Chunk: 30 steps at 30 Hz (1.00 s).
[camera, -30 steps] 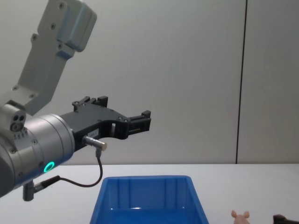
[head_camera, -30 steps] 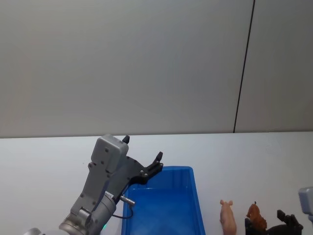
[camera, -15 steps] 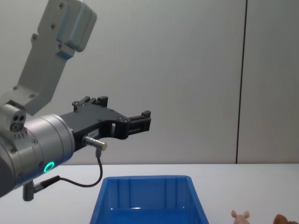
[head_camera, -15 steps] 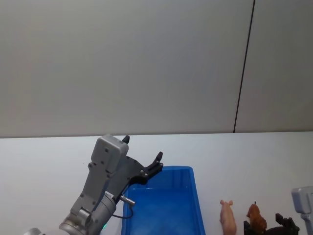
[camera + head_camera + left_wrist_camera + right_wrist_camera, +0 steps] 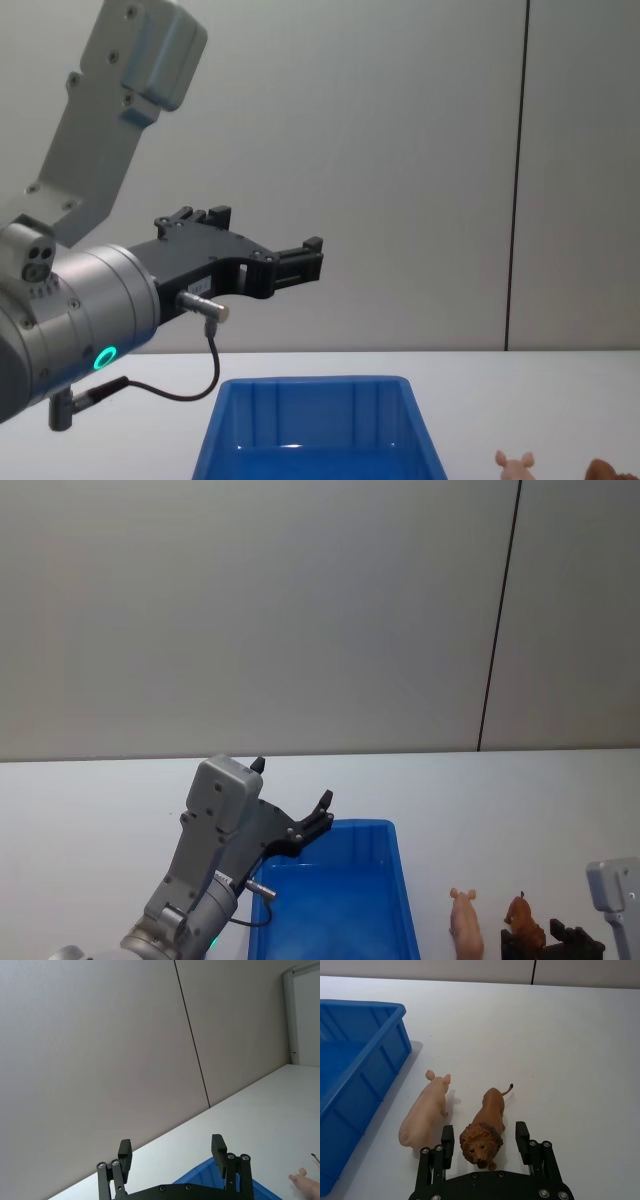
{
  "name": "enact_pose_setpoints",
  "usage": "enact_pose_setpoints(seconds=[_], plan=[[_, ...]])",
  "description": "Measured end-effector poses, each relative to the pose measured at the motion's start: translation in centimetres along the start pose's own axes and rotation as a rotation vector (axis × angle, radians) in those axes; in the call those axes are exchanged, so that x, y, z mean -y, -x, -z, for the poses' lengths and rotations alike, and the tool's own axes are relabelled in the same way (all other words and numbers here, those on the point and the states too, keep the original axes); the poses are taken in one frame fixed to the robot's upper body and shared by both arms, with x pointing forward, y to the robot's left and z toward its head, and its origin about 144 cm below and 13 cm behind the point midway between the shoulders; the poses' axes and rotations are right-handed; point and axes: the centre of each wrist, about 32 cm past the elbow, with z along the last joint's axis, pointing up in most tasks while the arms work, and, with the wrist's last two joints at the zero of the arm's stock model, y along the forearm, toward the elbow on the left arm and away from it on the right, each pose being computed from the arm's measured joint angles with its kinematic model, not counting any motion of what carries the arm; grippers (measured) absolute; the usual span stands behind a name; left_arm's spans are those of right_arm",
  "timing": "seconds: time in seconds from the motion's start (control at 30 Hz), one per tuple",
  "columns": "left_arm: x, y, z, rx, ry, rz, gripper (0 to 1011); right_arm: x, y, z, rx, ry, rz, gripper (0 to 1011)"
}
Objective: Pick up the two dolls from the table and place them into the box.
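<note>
Toward table's [image 5: 580, 1035] near edge: right gripper [image 5: 485, 1132], spread, astride lion doll [image 5: 491, 1109] (grasp step; close next); left gripper [image 5: 171, 1146] parked spread over blue bin [image 5: 340, 826].

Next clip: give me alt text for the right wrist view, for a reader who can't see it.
The right gripper is low over the white table, its open fingers on either side of the head of the orange-brown lion doll. A pale pink pig doll stands close beside the lion, between it and the blue box.
</note>
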Motion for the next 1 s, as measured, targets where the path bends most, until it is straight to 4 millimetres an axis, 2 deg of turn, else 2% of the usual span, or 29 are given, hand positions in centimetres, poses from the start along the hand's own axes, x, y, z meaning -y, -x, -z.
enact_pose_setpoints(seconds=[0.13, 0.17, 0.27, 0.33, 0.4, 0.7, 1.0], plan=[[0.0, 0.0, 0.0, 0.000, 0.000, 0.000, 1001, -0.3, 0.0, 0.0, -0.003, 0.002, 0.001, 643], [0.0, 0.0, 0.0, 0.000, 0.000, 0.000, 1002, -0.3, 0.0, 0.0, -0.003, 0.002, 0.001, 643], [0.0, 0.0, 0.0, 0.000, 0.000, 0.000, 1001, -0.5, 0.0, -0.1, -0.003, 0.000, 0.003, 517], [0.0, 0.0, 0.0, 0.000, 0.000, 0.000, 1002, -0.5, 0.1, -0.1, -0.001, -0.004, 0.004, 503], [0.0, 0.0, 0.0, 0.000, 0.000, 0.000, 1001, -0.5, 0.1, -0.2, 0.003, -0.011, 0.009, 435], [0.0, 0.0, 0.0, 0.000, 0.000, 0.000, 1001, -0.4, 0.4, -0.9, 0.037, -0.072, 0.032, 436], [0.0, 0.0, 0.0, 0.000, 0.000, 0.000, 1001, 0.1, 1.2, -3.1, 0.089, -0.177, 0.000, 435]])
